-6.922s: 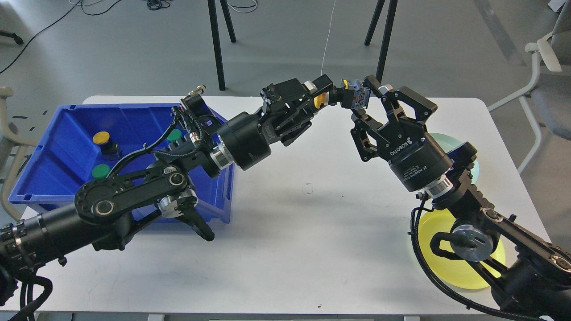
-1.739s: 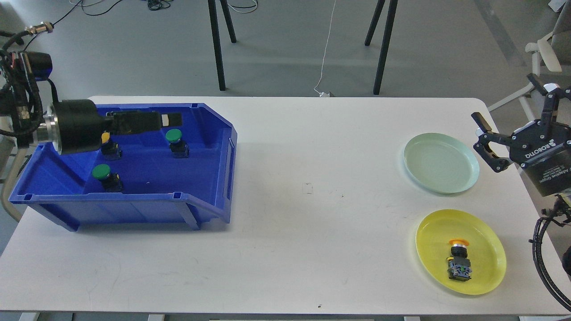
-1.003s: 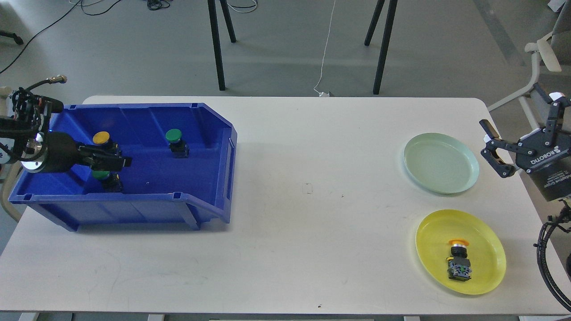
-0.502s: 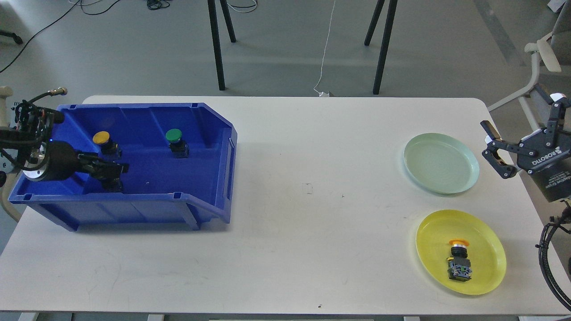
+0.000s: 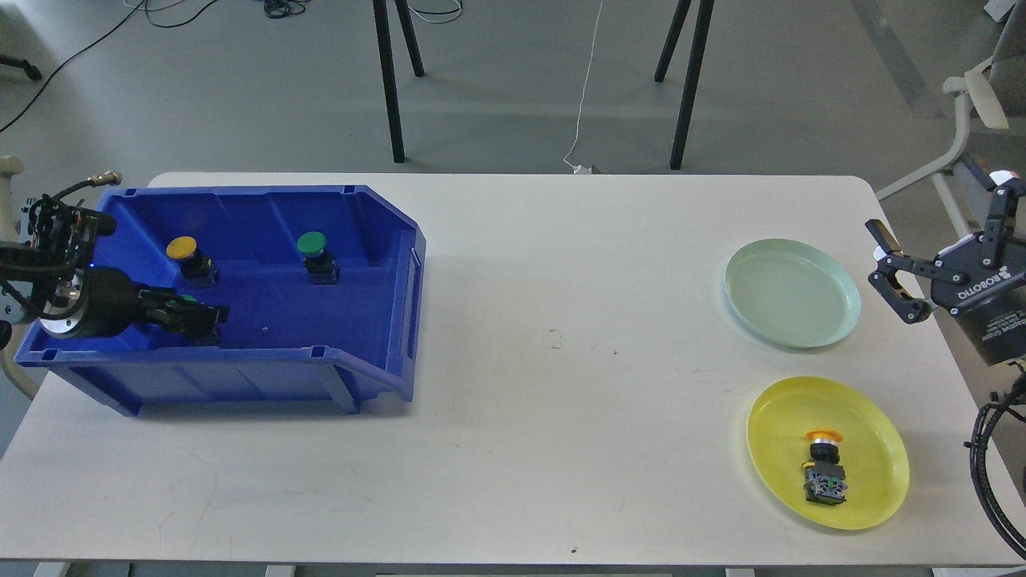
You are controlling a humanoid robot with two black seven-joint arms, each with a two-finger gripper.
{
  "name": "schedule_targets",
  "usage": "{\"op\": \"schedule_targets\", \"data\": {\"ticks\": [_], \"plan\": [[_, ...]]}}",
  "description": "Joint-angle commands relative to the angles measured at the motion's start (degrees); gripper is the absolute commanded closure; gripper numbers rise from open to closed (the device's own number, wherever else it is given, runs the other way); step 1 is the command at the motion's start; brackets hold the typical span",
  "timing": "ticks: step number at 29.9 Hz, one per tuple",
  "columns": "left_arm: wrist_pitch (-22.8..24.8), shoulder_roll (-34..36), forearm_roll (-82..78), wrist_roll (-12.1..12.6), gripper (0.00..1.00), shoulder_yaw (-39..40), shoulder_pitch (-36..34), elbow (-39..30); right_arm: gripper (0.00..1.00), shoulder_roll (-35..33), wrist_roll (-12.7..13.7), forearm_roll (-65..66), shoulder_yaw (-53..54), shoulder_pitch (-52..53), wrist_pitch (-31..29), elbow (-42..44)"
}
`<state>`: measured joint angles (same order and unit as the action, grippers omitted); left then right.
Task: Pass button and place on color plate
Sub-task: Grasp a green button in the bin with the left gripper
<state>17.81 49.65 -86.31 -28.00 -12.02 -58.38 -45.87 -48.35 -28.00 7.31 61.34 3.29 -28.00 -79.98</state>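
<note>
A blue bin (image 5: 377, 320) at the left holds a yellow button (image 5: 182, 248), a green button (image 5: 313, 243) and a second green button (image 5: 189, 300) at its front left. My left gripper (image 5: 196, 316) is low inside the bin, right at that second green button and covering most of it; its dark fingers cannot be told apart. An orange-capped button (image 5: 824, 465) lies on its side on the yellow plate (image 5: 874, 465). The pale green plate (image 5: 792, 292) is empty. My right gripper (image 5: 934, 220) is open and empty, beside the green plate's right edge.
The white table (image 5: 561, 401) carries the bin at the left and the two plates at the right. Chair and stand legs are on the floor beyond the table's far edge.
My left gripper has sunk lower in the bin onto the front-left green button. The right gripper has moved off to the right and opened.
</note>
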Motion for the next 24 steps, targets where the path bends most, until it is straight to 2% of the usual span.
{"op": "schedule_targets", "data": {"ticks": [1,2,5,7,9,14,18,21,24], "plan": [[-0.06,0.01,0.00,0.00,0.39,-0.02,0.11,-0.01,0.01,0.01,0.00,-0.01,0.01,-0.13,0.00,0.00],[-0.06,0.10,-0.08,0.00,0.44,-0.10,0.19,-0.01,0.01,0.01,0.00,-0.01,0.01,-0.13,0.00,0.00],[-0.06,0.10,-0.08,0.00,0.51,-0.02,0.19,-0.01,0.01,0.01,0.00,-0.01,0.01,-0.13,0.00,0.00],[-0.06,0.10,-0.08,0.00,0.71,-0.02,0.11,-0.01,0.01,0.01,0.00,-0.01,0.01,-0.13,0.00,0.00],[-0.23,0.10,-0.08,0.00,0.96,-0.02,0.11,-0.01,0.01,0.01,0.00,-0.01,0.01,-0.22,0.00,0.00],[-1.38,0.19,0.27,0.00,0.97,0.16,-0.16,-0.01,0.01,0.01,0.00,-0.01,0.01,-0.31,0.00,0.00],[0.90,2.72,1.84,0.00,0.96,2.78,-2.08,-2.11,0.01,-0.08,0.00,-0.01,0.27,-0.31,0.00,0.00],[9.49,6.76,5.08,0.00,0.96,9.71,-6.47,-7.98,0.01,0.01,0.00,-0.01,0.88,-0.22,0.00,0.35],[10.19,9.49,13.15,0.00,0.96,21.04,-7.10,-16.15,0.01,0.01,0.00,-0.01,1.41,-0.31,0.00,0.44]]}}
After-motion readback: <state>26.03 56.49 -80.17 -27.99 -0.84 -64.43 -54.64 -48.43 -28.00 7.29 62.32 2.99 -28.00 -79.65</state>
